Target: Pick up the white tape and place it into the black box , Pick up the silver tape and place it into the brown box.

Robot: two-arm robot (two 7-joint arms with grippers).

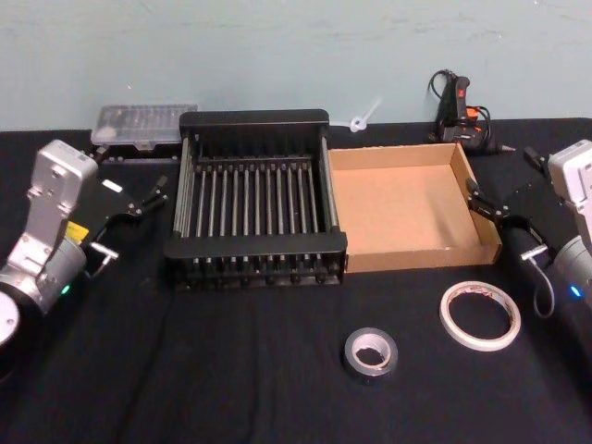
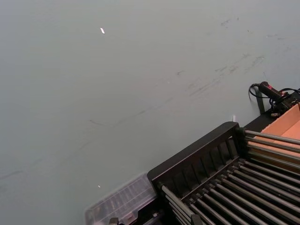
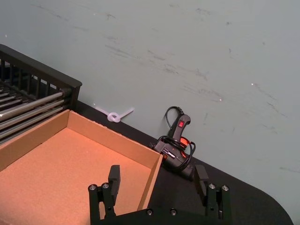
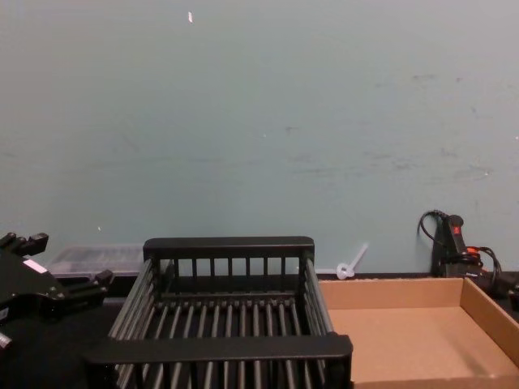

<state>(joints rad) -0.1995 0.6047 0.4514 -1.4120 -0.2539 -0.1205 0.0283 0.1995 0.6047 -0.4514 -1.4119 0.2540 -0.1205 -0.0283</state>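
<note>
The white tape [image 1: 479,315] lies flat on the black tabletop at the front right. The silver tape [image 1: 371,354], smaller and thicker, lies to its left and nearer the front edge. Behind them the black box [image 1: 254,199] [image 4: 231,324] and the brown box [image 1: 407,208] [image 3: 70,159] stand side by side, both with nothing in them. My left gripper [image 1: 148,197] [image 4: 61,263] hovers open just left of the black box. My right gripper [image 1: 486,205] [image 3: 157,176] is open beside the brown box's right wall, well behind the tapes.
A clear plastic case [image 1: 143,125] sits beside the black box at the back left. At the back right, against the wall, are a black glue gun [image 1: 462,116] [image 3: 178,145] and a white plastic tie [image 1: 363,118]. Open black tabletop lies around both tapes.
</note>
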